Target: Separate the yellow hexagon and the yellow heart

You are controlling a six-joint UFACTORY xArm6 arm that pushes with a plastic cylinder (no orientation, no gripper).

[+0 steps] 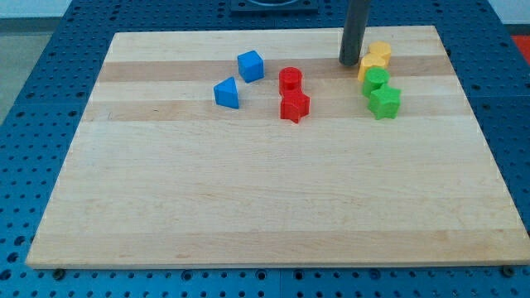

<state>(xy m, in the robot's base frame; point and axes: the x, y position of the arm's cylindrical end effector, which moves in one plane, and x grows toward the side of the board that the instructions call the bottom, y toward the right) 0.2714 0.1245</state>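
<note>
Two yellow blocks sit touching near the view's top right of the wooden board: the upper one looks like the hexagon and the lower one like the heart, though their shapes are hard to make out. My tip rests on the board just left of them, close to the lower yellow block's left side.
A green round block and a green star lie right below the yellow pair. A red cylinder and a red star stand at the top middle. A blue cube and a blue triangle lie left of them.
</note>
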